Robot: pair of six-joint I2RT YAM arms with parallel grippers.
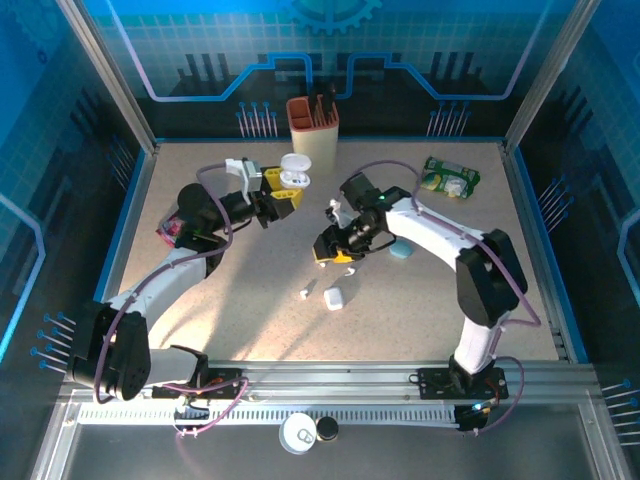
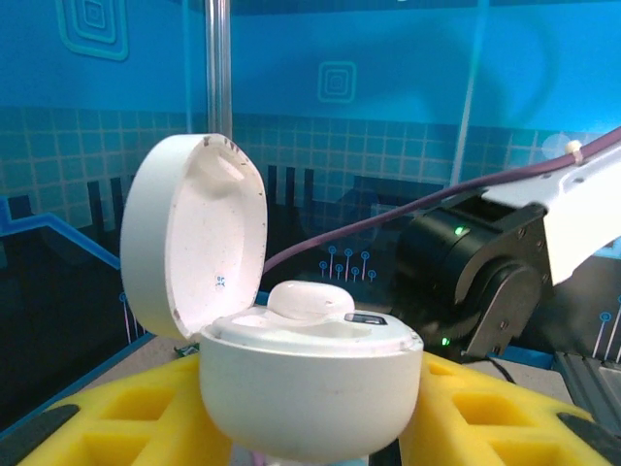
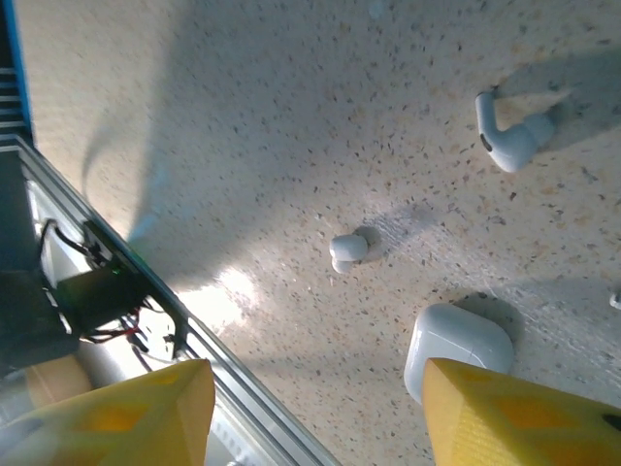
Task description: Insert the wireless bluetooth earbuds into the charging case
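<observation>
The charging case is a round white shell, held up off the table with its lid swung open. My left gripper is shut on its body between yellow fingers. One white earbud sits in the case's top. In the top view the case hangs left of centre. My right gripper hovers open over the table with nothing between its fingers. Below it lie a small earbud and a stemmed earbud. The small earbud lies ahead of the right gripper.
A closed white case lies beside the right finger, also seen from above. A brown holder stands at the back, a green packet back right, a pale blue thing under the right arm. The metal rail borders the table's near edge.
</observation>
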